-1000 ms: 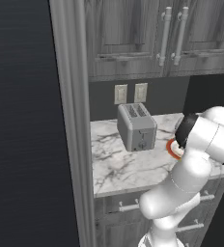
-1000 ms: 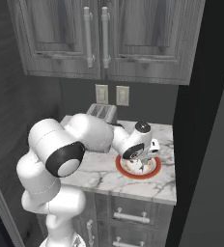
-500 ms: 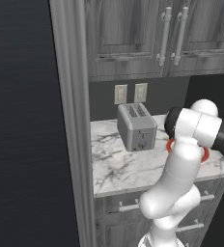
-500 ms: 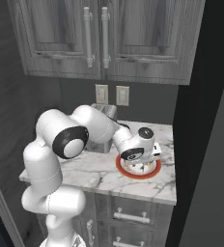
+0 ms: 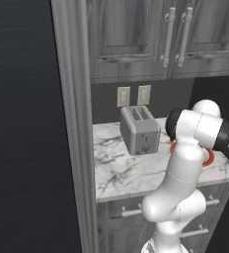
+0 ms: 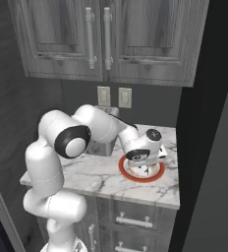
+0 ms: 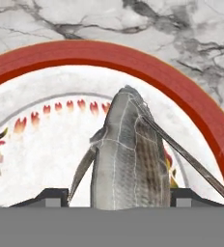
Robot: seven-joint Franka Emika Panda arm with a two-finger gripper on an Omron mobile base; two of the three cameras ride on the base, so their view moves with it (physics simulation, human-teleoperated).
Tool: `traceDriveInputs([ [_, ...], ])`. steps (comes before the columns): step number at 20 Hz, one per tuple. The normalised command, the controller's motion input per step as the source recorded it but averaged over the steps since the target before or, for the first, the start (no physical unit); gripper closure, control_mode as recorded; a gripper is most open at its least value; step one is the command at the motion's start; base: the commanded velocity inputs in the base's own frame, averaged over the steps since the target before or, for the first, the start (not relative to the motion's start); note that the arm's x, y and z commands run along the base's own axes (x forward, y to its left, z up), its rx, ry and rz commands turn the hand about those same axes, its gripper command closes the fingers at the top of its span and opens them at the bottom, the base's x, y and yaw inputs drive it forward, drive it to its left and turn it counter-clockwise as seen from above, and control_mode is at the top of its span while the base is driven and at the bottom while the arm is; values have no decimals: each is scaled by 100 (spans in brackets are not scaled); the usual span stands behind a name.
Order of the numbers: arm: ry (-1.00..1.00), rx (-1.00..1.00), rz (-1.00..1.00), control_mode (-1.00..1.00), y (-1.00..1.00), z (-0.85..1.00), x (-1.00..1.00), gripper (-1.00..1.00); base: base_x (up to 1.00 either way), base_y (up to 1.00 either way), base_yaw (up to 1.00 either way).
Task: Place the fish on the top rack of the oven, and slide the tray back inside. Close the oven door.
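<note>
Boxy silver metal toaster [image 5: 139,129] stands on white marble counter [image 5: 121,170]; round red-rimmed plate [image 5: 207,157] right of toaster, partly behind white arm [image 5: 185,163].

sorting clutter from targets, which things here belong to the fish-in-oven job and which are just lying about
For the job:
- fish, lying on the plate between the finger tips
- gripper, down over the fish
- red-rimmed plate, under the fish

Just lying about:
- toaster
- wall sockets
- upper cabinets
- marble counter
</note>
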Motion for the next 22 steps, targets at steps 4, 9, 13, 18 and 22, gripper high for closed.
traceDriveInputs([
  [4,-3,-1,3,-100,19,11,-18,100,0,0,0],
  [9,-12,-6,10,-100,31,51,-53,100,0,0,0],
  [13,-14,-1,9,-100,29,72,-46,100,0,0,0],
  [18,-10,0,7,-100,53,57,-45,100,0,0,0],
  [22,-7,0,5,-100,26,62,-52,100,0,0,0],
])
